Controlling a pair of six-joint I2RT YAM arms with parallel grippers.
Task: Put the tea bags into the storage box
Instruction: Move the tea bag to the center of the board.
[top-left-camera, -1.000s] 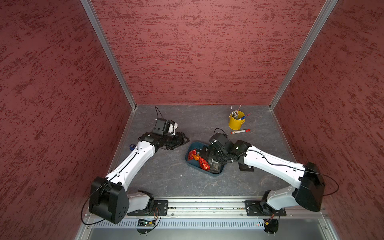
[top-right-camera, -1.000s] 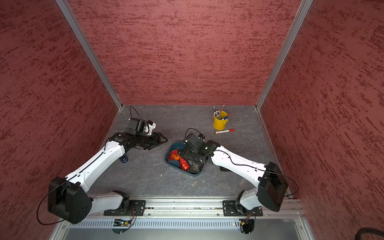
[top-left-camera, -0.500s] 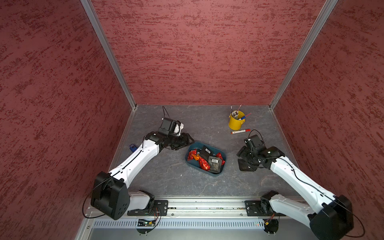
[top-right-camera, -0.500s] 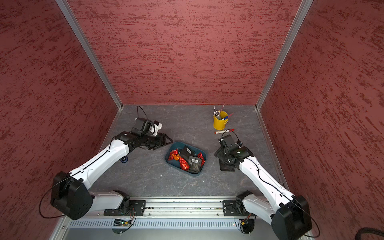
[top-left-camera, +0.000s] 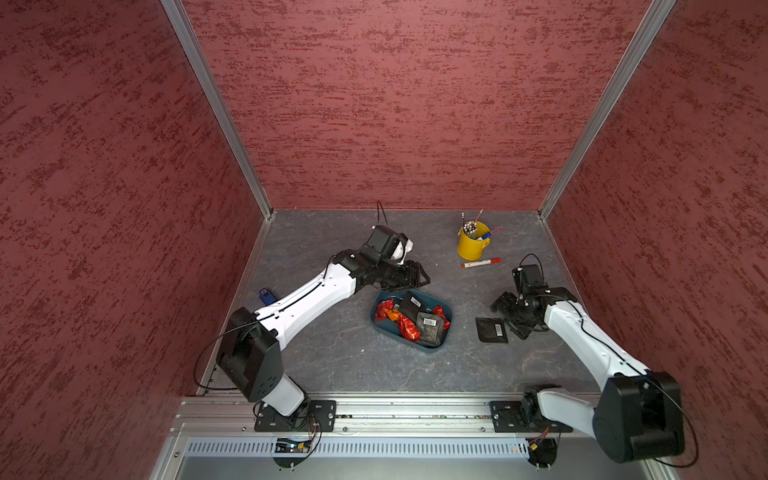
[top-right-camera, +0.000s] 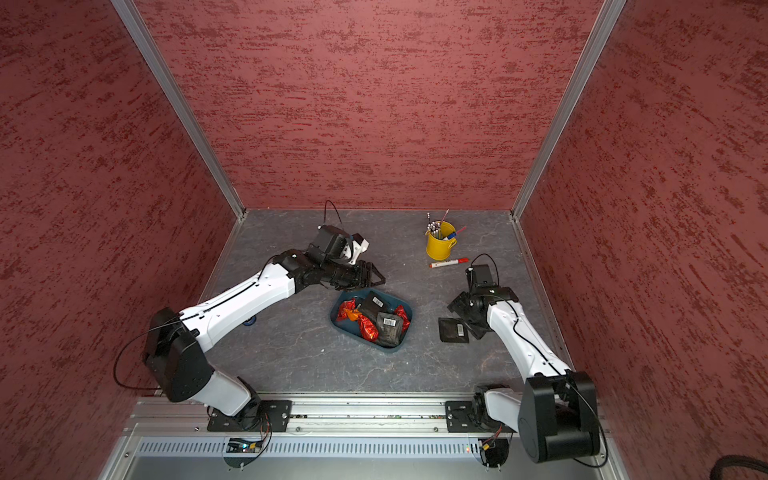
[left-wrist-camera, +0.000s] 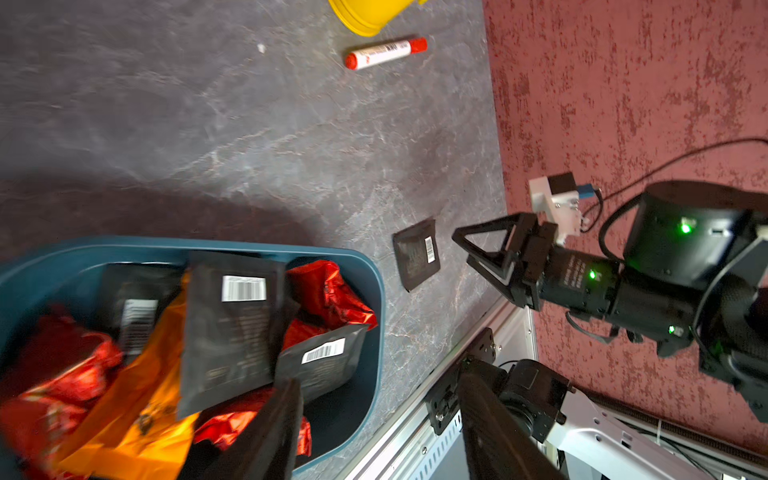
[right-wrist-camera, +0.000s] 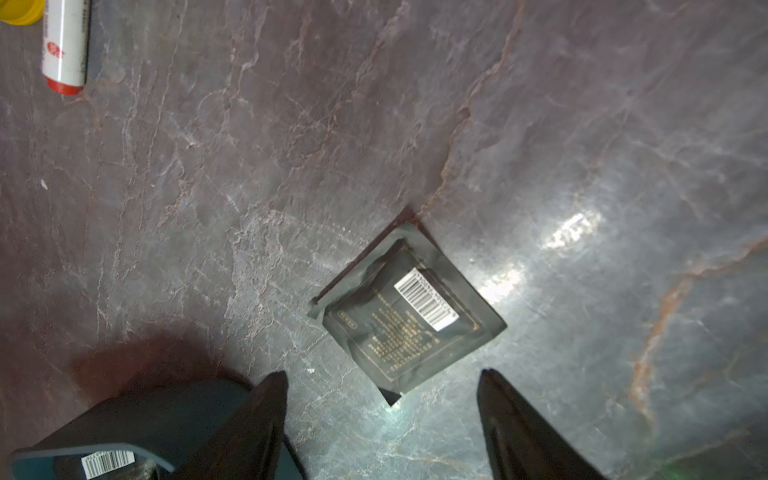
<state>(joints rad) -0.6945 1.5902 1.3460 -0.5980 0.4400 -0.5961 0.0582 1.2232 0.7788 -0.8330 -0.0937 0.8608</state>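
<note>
The right fingers (right-wrist-camera: 257, 419) are standing well apart and gripping nothing, hanging over the desk (right-wrist-camera: 415, 124). A black packet (right-wrist-camera: 407, 316), barcode label up, is lying flat just ahead of their tips. It is roughly in line with the gap between them and touching neither finger. The storage box (left-wrist-camera: 50, 270) is sitting to one side of these fingers, near but apart from the packet.

The left fingers (left-wrist-camera: 266, 432) are also standing apart with nothing between them. They are hovering just beside the box's rim, with its contents lying ahead of and below their tips.

Most of the task is looking done. The box is already holding a loose heap of tea bags (top-left-camera: 409, 328): crinkled red foil pouches, an orange wrapper and several black packets, overlapping one another. The one black packet ahead of the right fingers is the only tea bag showing outside the box in both top views.

What is remaining, then, is lowering the right fingers around that packet, closing on it, carrying it across and letting it go over the heap.
</note>
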